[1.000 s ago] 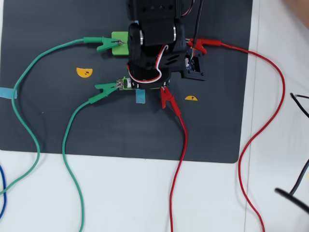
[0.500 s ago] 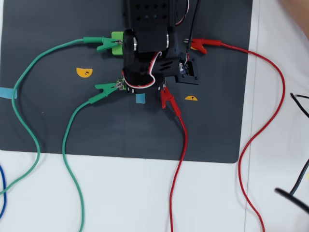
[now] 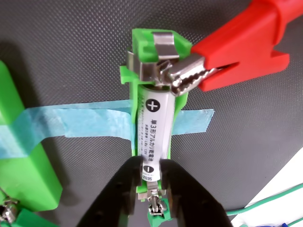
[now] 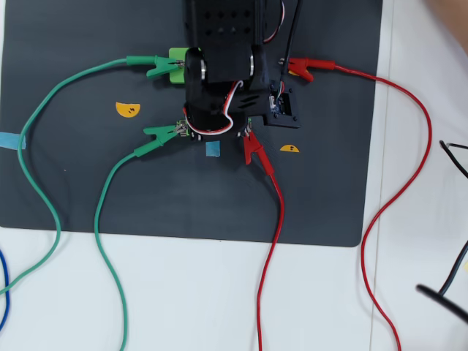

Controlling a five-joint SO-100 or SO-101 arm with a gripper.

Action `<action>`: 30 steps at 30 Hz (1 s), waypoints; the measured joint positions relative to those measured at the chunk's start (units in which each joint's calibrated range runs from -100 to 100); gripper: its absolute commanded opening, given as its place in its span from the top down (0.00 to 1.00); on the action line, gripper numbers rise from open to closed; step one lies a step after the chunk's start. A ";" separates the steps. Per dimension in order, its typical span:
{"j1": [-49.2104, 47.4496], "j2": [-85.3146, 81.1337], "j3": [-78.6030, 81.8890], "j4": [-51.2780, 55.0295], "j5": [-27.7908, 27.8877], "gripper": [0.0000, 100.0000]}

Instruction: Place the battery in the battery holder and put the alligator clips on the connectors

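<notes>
Battery (image 3: 154, 130) lies lengthwise in battery holder (image 3: 142, 52), + end twd red clip (image 3: 236, 47).

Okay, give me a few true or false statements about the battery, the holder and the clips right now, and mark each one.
1. The battery lies in the battery holder. True.
2. A green clip bites the holder's tab beside the plus mark. False: the red clip does.
3. The pincer straddles the battery's minus end. True.
4. Yellow tape lies under the holder. False: it is blue tape.
5. In the overhead view, all four clips lie off the black mat. False: all are on it.
</notes>
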 measured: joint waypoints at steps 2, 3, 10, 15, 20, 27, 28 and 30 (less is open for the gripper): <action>0.00 0.00 0.00 0.00 0.00 0.99; 0.00 0.00 0.00 0.00 0.00 0.98; -0.22 -14.87 7.37 0.00 1.96 0.89; -5.26 -25.54 13.77 0.17 2.22 0.89; -12.88 -31.67 16.53 2.92 2.22 0.89; -27.66 -38.64 16.70 8.84 2.22 0.89; -30.01 -39.65 16.70 8.92 2.17 0.89; -33.82 -41.58 16.70 9.09 1.34 0.89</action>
